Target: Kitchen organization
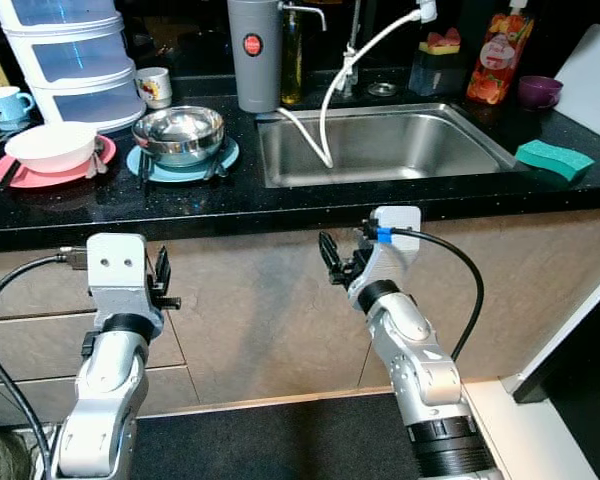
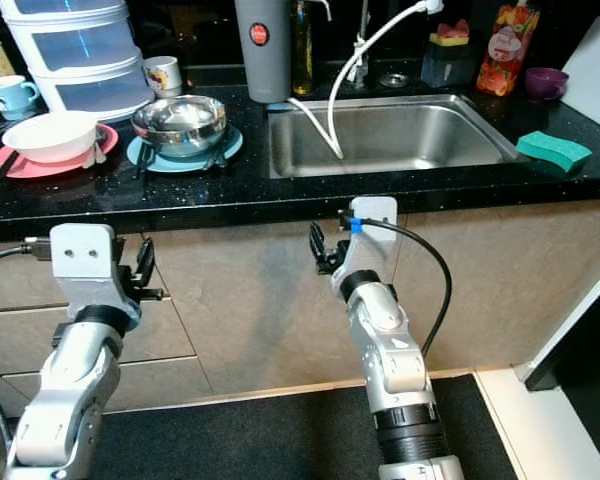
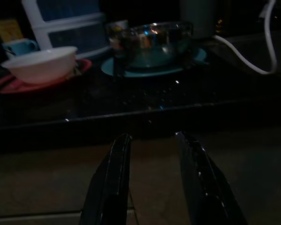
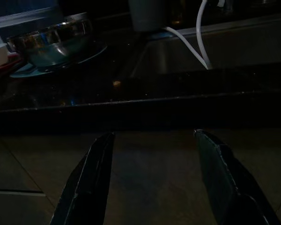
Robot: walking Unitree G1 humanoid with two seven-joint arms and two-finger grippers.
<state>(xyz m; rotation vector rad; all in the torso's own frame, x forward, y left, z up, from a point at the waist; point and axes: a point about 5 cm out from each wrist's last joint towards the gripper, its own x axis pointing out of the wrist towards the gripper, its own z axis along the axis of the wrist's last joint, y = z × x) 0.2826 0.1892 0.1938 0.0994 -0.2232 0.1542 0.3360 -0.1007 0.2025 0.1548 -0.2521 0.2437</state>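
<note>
We've got both grippers held below the black counter edge, empty. The left gripper has its fingers spread a bit, the right gripper spread wider. On the counter left of the sink: a steel bowl on a blue plate, then a white bowl on a red plate.

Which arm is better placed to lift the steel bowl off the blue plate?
Probably the left. The left pincer hangs open below the counter edge almost under the steel bowl; the right pincer, also open, sits below the sink.
</note>
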